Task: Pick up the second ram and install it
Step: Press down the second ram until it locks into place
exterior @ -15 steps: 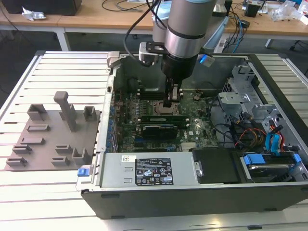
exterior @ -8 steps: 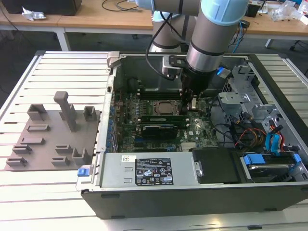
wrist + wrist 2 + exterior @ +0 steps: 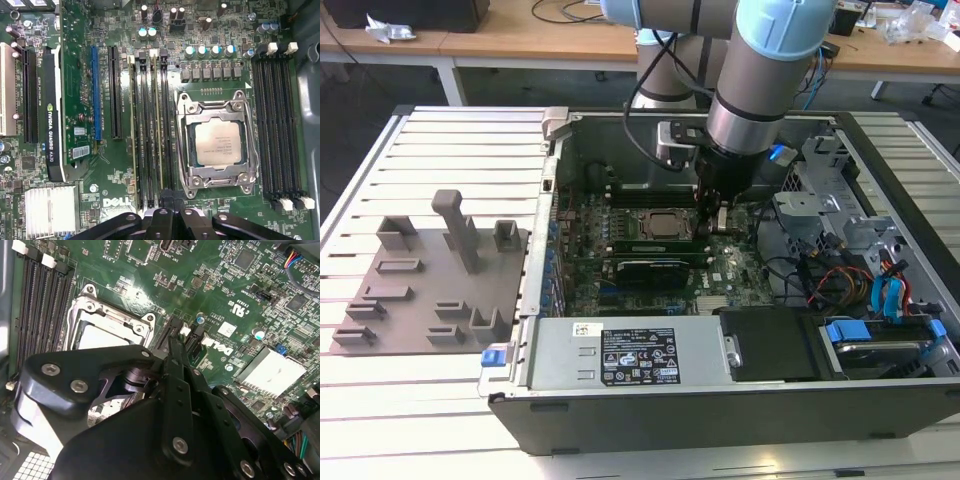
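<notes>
While you're looking at the exterior view, the arm is reaching down into the open case, which is lying on the slatted table. The gripper is hanging low over the motherboard, near the middle of the case and just beside the socket on the exterior view's right.

You're seeing the fingers drawn tight together in the second wrist view, the gripper coming down to one thin tip over a slot end with a white latch. Nothing is pinched between them.

The second ram is standing upright in a slot in the first wrist view, in the slot bank between the socket and the card. Another stick is sitting in the same bank, on the card side. The gripper is lining up with one end of that bank. Whether it's touching the second ram, I cannot tell.

A second slot bank is sitting on the socket's far side. The grey holder plate is lying on the table outside the case, by its wall on the exterior view's left.
</notes>
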Motion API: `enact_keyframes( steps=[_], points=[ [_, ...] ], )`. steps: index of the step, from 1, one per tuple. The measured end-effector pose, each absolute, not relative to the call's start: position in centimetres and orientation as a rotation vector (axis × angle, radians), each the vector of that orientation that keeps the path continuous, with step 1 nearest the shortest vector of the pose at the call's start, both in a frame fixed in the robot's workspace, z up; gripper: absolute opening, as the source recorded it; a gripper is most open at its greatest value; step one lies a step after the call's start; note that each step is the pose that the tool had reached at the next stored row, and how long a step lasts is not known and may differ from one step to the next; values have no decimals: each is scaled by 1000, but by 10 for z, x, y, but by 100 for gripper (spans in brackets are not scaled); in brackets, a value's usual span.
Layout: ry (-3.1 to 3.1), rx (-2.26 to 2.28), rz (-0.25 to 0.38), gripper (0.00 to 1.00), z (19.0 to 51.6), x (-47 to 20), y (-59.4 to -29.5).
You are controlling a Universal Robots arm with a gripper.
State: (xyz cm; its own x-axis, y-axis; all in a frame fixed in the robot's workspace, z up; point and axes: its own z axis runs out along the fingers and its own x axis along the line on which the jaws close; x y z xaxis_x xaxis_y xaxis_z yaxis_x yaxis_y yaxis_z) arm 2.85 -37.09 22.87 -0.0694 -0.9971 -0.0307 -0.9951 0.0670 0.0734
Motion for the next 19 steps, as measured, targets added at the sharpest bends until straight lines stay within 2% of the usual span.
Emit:
enact_keyframes(
  steps=[5, 14, 19],
  points=[
    [-2277, 2126, -113, 10, 239, 22, -372],
    [-2283, 2133, -107, 10, 234, -68, -377],
    [-2284, 2134, -108, 10, 229, -80, -377]
  ],
)
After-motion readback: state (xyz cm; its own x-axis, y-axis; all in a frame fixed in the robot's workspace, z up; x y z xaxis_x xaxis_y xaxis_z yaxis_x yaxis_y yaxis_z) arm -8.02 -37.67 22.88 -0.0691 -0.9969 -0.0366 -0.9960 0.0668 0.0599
